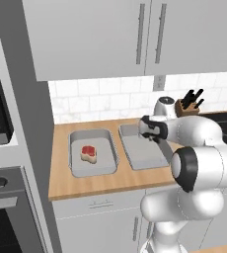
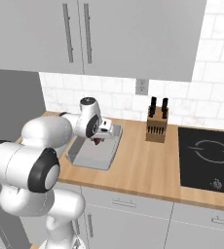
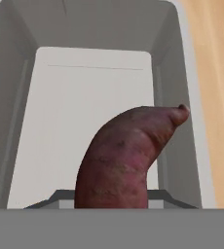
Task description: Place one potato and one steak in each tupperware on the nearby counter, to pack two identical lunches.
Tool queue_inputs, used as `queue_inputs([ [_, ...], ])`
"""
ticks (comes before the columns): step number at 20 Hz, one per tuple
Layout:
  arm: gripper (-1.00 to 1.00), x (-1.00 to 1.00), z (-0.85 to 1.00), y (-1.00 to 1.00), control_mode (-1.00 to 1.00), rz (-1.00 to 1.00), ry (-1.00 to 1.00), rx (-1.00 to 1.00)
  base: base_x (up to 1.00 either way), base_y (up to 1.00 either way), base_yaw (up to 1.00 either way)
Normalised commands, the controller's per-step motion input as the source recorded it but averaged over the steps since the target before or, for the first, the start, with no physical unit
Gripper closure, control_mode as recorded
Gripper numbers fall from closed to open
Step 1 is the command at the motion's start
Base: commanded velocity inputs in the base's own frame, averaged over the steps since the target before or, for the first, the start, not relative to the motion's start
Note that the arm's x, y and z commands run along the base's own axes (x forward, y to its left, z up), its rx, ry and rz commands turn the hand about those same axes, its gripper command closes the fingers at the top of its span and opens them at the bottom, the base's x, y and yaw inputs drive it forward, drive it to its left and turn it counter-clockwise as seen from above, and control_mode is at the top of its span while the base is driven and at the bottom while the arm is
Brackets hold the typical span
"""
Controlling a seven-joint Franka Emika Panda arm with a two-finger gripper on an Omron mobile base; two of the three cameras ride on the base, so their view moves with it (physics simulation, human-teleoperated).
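A reddish-brown potato (image 3: 128, 155) hangs over the bare floor of the right tupperware (image 3: 84, 97), with my gripper (image 2: 102, 135) shut on it. From the right base view the potato (image 2: 98, 141) shows as a dark bit under the hand, just above that tray (image 2: 92, 158). In the left base view my hand hovers over the far end of the right tupperware (image 1: 140, 158). The left tupperware (image 1: 93, 170) holds one steak (image 1: 89, 153), red with a pale rim. Both trays lie side by side on the wooden counter (image 1: 86, 185).
A knife block (image 2: 156, 127) stands against the tiled wall right of the trays, and a black stovetop (image 2: 209, 158) lies beyond it. Upper cabinets (image 1: 135, 34) hang over the counter. An oven (image 1: 7, 207) is built into the tall unit on the left.
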Motion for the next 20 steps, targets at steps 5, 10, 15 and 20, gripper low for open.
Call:
queue_inputs([
  [5,1.0,0.04,-0.56,0.0,-1.0,0.0,0.0,0.0,0.0,0.0,0.0],
  [10,1.0,0.06,-0.4,0.0,-1.0,0.0,0.0,0.0,0.0,0.0,0.0],
  [15,1.0,0.17,-0.09,0.0,-1.0,0.0,0.0,0.0,0.0,0.0,0.0],
  [20,1.0,0.51,-0.01,0.0,-1.0,0.0,0.0,0.0,0.0,0.0,0.0],
])
